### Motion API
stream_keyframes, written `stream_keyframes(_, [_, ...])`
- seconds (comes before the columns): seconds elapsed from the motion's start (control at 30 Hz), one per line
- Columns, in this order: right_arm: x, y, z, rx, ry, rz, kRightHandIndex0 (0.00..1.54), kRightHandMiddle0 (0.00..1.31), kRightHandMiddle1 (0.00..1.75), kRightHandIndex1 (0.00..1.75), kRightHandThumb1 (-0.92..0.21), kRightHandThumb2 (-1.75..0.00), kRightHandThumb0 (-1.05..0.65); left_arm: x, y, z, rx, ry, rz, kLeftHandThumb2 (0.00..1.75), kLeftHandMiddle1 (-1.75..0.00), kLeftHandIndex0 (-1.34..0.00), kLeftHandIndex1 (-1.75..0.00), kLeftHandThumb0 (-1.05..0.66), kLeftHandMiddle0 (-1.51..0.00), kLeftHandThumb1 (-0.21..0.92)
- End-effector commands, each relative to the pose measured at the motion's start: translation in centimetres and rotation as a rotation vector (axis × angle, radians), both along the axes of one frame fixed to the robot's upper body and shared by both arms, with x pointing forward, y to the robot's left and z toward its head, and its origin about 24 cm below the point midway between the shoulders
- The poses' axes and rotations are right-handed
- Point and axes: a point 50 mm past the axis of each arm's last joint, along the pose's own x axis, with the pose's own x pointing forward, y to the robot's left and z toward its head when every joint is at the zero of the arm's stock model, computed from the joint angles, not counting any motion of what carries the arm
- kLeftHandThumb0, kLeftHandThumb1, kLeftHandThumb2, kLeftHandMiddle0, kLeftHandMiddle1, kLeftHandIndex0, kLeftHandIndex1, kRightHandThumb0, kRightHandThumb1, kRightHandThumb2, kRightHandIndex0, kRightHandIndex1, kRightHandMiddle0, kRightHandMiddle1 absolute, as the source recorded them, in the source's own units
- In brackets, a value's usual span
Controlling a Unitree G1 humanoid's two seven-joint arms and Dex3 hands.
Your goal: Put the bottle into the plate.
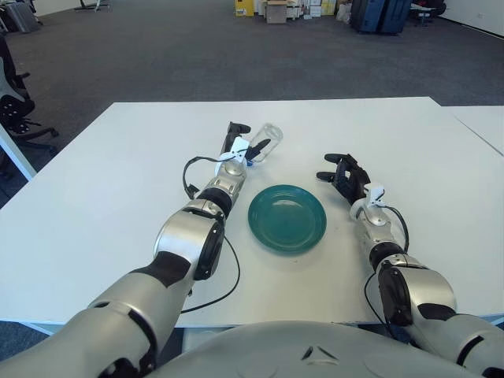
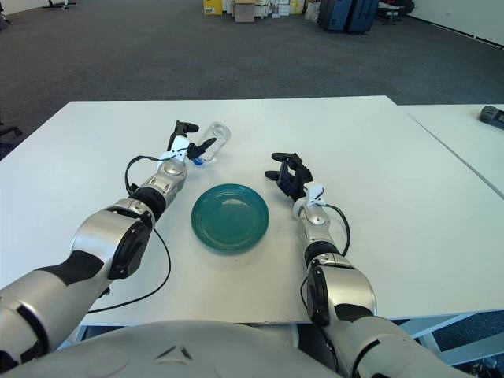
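A clear plastic bottle (image 1: 267,141) with a blue cap is tilted, its base pointing up and to the right and its cap down near my left hand. My left hand (image 1: 249,144) is half open beside the bottle, just beyond the far left of the plate. The round teal plate (image 1: 287,218) lies on the white table with nothing in it. My right hand (image 1: 339,170) shows to the right of the plate, fingers spread and holding nothing.
A second white table (image 1: 482,124) adjoins on the right, with a dark object (image 2: 492,116) on it. An office chair (image 1: 11,102) stands off the table's left side. Boxes and suitcases (image 1: 331,11) line the far floor.
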Motion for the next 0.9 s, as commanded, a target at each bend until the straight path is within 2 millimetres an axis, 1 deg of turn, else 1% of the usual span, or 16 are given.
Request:
stream_keyframes(0.0, [-0.9, -0.2, -1.3, 0.036, 0.077, -0.013, 0.71, 0.39, 1.05, 0.69, -0.92, -0.95, -0.79, 0.6, -0.2, 1.3, 0.049, -0.045, 0.004, 0.03, -1.74, -0.61, -1.74, -0.64, -0.97, 0.85])
stream_keyframes(0.07, [-0.9, -0.2, -1.3, 0.049, 0.075, -0.011, 0.72, 0.39, 1.06, 0.69, -0.92, -0.95, -0.79, 0.8, -0.4, 1.6, 0.068, -0.064, -0.014, 0.04, -1.75, -0.69, -1.74, -0.6, -1.02, 0.86])
stream_keyframes(0.17, [-0.9, -0.2, -1.3, 0.072, 0.071, -0.008, 0.72, 0.4, 1.06, 0.69, -0.92, -0.95, -0.79, 1.2, -0.6, 2.6, 0.077, -0.109, -0.053, 0.05, -1.75, -0.79, -1.75, -0.43, -1.11, 0.88])
stream_keyframes(0.23, [-0.9, -0.2, -1.2, 0.079, 0.069, -0.006, 0.73, 0.4, 1.06, 0.69, -0.92, -0.94, -0.79, 1.4, -0.6, 3.0, 0.069, -0.124, -0.06, 0.06, -1.75, -0.82, -1.75, -0.35, -1.14, 0.89])
stream_keyframes(0.33, [-0.8, -0.3, -1.2, 0.092, 0.064, -0.004, 0.73, 0.4, 1.07, 0.69, -0.92, -0.94, -0.79, 1.5, -0.4, 3.4, 0.028, -0.151, -0.064, 0.07, -1.75, -0.83, -1.75, -0.28, -1.15, 0.9])
stream_keyframes(0.4, [-0.8, -0.3, -1.2, 0.099, 0.064, -0.003, 0.73, 0.4, 1.07, 0.69, -0.92, -0.94, -0.79, 1.5, -0.3, 3.5, -0.001, -0.162, -0.06, 0.32, -1.75, -0.83, -1.75, -0.24, -1.16, 0.78])
stream_keyframes(0.43, [-0.8, -0.3, -1.2, 0.103, 0.064, -0.003, 0.73, 0.4, 1.07, 0.69, -0.92, -0.94, -0.79, 1.5, -0.2, 3.5, -0.019, -0.164, -0.059, 0.51, -1.75, -0.84, -1.75, -0.22, -1.17, 0.69])
stream_keyframes(0.47, [-0.8, -0.3, -1.2, 0.105, 0.065, -0.002, 0.73, 0.4, 1.07, 0.69, -0.92, -0.94, -0.8, 1.5, -0.2, 3.4, -0.029, -0.164, -0.059, 0.64, -1.75, -0.84, -1.75, -0.2, -1.17, 0.62])
stream_keyframes(0.53, [-0.8, -0.4, -1.2, 0.108, 0.065, -0.001, 0.73, 0.4, 1.07, 0.69, -0.92, -0.94, -0.8, 1.5, 0.0, 3.4, -0.057, -0.168, -0.06, 0.78, -1.75, -0.84, -1.75, -0.18, -1.17, 0.55])
stream_keyframes(0.63, [-0.8, -0.4, -1.2, 0.107, 0.066, 0.001, 0.73, 0.4, 1.07, 0.69, -0.92, -0.95, -0.8, 1.3, 0.5, 3.0, -0.098, -0.167, -0.063, 0.85, -1.75, -0.84, -1.75, -0.16, -1.17, 0.51])
stream_keyframes(0.87, [-0.8, -0.5, -1.2, 0.1, 0.07, 0.005, 0.74, 0.41, 1.06, 0.69, -0.92, -0.96, -0.8, 1.2, 1.0, 2.7, -0.141, -0.159, -0.076, 0.91, -1.75, -0.85, -1.75, -0.16, -1.18, 0.48])
